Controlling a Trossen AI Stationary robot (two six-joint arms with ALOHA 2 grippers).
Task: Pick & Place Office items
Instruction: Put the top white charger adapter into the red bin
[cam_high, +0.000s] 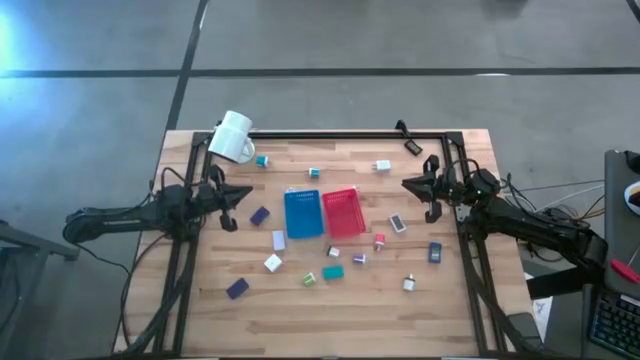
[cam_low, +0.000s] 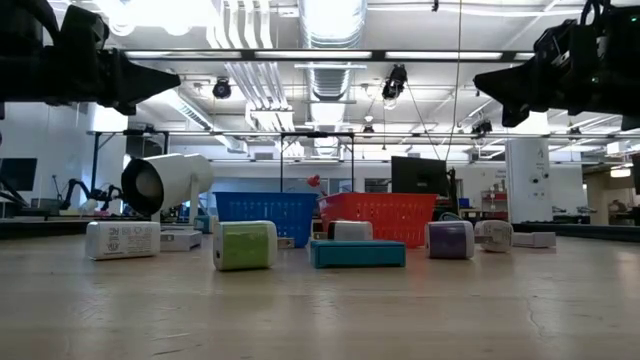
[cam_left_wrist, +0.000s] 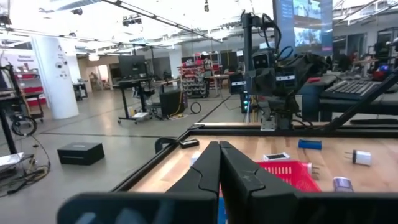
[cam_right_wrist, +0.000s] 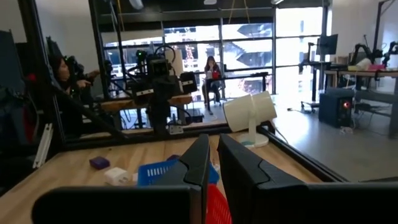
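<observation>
My left claw (cam_high: 237, 192) hangs clenched and empty over the tabletop's (cam_high: 330, 310) left side; my right claw (cam_high: 415, 184), fingers all but shut, holds nothing at the right. The office items (cam_high: 273, 263) lie scattered around the blue tray (cam_high: 302, 214) and red tray (cam_high: 344, 212).

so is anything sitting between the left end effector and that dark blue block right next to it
Nothing visible does. In the high view the left end effector hangs shut above the table's left side, and the dark blue block lies just inward of it on bare wood. The blue tray sits beyond the block.
</observation>
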